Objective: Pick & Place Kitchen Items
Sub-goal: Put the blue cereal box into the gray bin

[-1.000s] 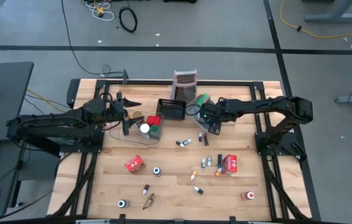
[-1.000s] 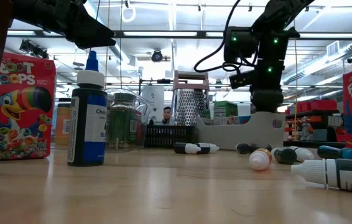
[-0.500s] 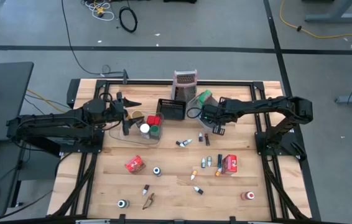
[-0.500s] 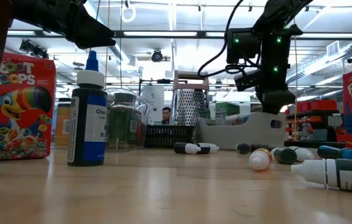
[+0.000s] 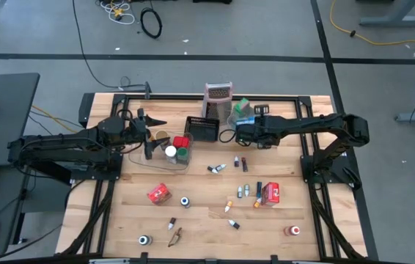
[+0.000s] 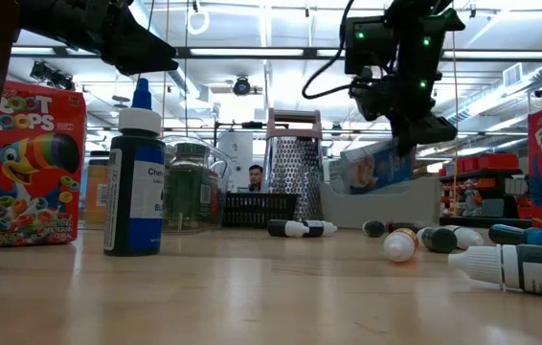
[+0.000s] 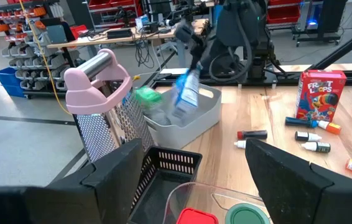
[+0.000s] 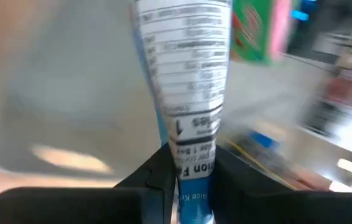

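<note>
A blue packet is held in the air above the grey tray at the far middle of the worktop, just right of the box grater. In the low view it hangs tilted, its long axis slanting down from the grip; in the right wrist view its thin edge and printed side run straight away from the camera. The right arm is stretched leftward from its base at the right edge of the worktop, wrist raised above the tray. The right pincer is closed narrowly on one end of the blue packet, one finger on each flat face. A green packet lies inside the tray beside the lifted one. The left arm reaches in from the left, its left pincer held wide apart with nothing between the fingers, hovering over the clear tub, where red and green lidded jars sit. Small bottles and a red packet lie scattered on the near half of the worktop.
</note>
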Robot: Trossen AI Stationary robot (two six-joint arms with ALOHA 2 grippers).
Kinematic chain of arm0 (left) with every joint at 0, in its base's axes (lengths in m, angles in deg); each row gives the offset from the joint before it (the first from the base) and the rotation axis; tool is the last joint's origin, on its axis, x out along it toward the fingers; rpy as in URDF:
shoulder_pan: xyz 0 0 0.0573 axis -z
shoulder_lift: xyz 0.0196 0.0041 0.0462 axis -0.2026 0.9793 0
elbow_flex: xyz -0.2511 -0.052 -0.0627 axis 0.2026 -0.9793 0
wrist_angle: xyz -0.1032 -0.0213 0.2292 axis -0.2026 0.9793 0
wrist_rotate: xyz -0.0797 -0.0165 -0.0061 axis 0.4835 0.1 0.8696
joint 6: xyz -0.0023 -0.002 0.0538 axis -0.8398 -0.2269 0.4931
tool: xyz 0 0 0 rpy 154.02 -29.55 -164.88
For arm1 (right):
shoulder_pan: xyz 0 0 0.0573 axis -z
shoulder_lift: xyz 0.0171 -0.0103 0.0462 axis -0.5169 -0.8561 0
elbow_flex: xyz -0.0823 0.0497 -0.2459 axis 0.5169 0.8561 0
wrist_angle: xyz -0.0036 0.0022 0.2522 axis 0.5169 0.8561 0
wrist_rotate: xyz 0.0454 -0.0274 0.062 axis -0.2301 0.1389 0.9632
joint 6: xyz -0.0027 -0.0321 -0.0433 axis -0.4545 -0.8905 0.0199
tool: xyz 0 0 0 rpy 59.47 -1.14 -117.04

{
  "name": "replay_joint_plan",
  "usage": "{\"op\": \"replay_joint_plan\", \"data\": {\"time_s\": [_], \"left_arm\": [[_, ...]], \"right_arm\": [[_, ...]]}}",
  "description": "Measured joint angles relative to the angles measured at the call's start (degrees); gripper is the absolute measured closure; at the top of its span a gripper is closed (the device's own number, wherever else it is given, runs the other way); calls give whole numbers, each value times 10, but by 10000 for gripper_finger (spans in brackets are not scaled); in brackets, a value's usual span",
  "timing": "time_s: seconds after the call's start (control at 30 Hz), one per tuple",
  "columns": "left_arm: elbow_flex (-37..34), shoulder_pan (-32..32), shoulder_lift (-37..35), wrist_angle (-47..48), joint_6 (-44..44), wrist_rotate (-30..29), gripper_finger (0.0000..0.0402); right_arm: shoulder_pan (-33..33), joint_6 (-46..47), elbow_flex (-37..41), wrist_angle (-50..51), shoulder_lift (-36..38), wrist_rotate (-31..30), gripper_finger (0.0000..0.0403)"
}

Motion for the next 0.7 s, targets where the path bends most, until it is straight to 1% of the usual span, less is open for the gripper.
{"op": "replay_joint_plan", "data": {"time_s": [0.1,0.17,0.23,0.4,0.53,0.7], "left_arm": [[0,0,0,0,0,0,111],[0,0,0,0,0,0,111],[0,0,0,0,0,0,111],[0,0,0,0,0,0,111],[0,0,0,0,0,0,111],[0,0,0,0,0,0,111]], "right_arm": [[1,-21,0,50,0,-99,320],[1,-45,0,70,0,-143,321],[1,-86,0,76,0,-155,323],[1,-180,0,56,0,-154,323],[2,-280,0,44,0,-159,323],[12,-389,0,-4,-11,-222,321]]}}
